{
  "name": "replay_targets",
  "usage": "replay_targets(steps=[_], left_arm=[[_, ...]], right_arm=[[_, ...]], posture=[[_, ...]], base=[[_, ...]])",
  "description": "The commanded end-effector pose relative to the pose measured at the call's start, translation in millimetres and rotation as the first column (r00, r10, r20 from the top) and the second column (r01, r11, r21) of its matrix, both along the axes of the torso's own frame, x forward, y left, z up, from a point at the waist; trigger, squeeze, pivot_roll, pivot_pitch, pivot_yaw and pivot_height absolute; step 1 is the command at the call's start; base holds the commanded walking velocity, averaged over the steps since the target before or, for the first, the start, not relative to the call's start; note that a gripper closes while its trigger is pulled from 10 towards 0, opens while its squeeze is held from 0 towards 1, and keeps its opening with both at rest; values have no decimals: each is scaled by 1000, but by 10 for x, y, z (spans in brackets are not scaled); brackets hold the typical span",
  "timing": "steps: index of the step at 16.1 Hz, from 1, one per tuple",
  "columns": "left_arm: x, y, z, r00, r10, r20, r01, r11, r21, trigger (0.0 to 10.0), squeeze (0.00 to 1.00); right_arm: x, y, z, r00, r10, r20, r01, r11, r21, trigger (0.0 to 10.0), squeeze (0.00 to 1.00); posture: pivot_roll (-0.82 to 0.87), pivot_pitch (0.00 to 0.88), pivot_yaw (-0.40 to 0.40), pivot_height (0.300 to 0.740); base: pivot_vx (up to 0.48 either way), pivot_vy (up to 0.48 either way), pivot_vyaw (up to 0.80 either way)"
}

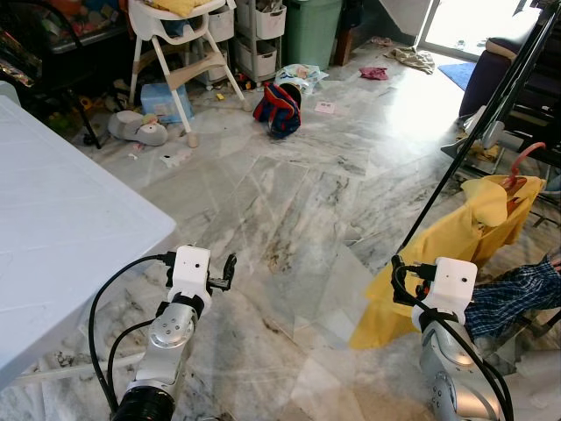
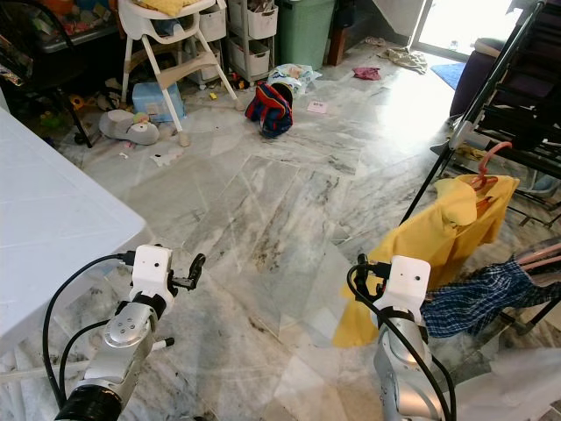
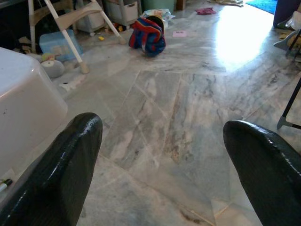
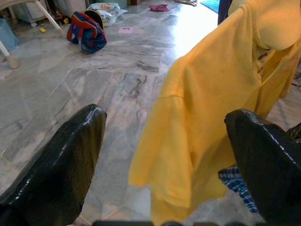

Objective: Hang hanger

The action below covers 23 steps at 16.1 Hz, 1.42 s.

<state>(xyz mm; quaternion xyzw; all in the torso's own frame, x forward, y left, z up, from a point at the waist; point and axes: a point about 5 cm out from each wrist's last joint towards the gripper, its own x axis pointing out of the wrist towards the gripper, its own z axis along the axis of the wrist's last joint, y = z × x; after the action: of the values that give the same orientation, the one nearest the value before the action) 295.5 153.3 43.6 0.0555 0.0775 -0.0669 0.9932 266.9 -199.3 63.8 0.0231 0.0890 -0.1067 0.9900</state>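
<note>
Approach step, by my reading. The right gripper (image 4: 164, 155) gapes empty near the yellow shirt (image 1: 456, 241) on its pink hanger (image 1: 524, 162), far right by the rack (image 1: 491, 114); next it must close in and grip the hanger. The left gripper (image 3: 160, 165) is open, idle.

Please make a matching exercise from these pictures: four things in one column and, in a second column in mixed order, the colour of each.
Things:
1. shirt on the hanger
2. bag on the floor
3. high chair
4. bin

Colours:
A. white
B. green
C. yellow
D. red and blue

Pairs: 1-C, 2-D, 3-A, 4-B
</note>
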Motion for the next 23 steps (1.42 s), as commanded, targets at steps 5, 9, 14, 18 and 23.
replay_targets(steps=[5, 9, 14, 18, 23], left_arm=[[234, -277, 233, 995, -96, 42, 98, 993, -58, 10000, 0], [240, -307, 259, 987, -149, 54, 154, 984, -88, 10000, 0], [228, -312, 270, 986, -151, 65, 157, 984, -90, 10000, 0], [232, -278, 284, 987, -142, 73, 148, 985, -94, 10000, 0], [225, -204, 297, 986, -150, 77, 158, 981, -113, 10000, 0]], right_arm=[[186, 226, 128, 993, 112, 46, -113, 993, 29, 10000, 0], [133, 88, 201, 994, 68, 87, -69, 997, 14, 10000, 0], [95, 80, 196, 994, 64, 87, -65, 998, 10, 10000, 0], [85, 56, 202, 995, 53, 88, -54, 999, 3, 10000, 0], [85, 48, 231, 995, 53, 89, -53, 999, -1, 10000, 0]], posture=[[-42, 133, 2, 740], [-49, 138, 4, 740], [-53, 142, 3, 740], [-51, 146, 1, 740], [-48, 156, -2, 740]], base=[[0, 0, 0], [0, 0, 0], [0, 0, 0], [0, 0, 0], [0, 0, -720]])
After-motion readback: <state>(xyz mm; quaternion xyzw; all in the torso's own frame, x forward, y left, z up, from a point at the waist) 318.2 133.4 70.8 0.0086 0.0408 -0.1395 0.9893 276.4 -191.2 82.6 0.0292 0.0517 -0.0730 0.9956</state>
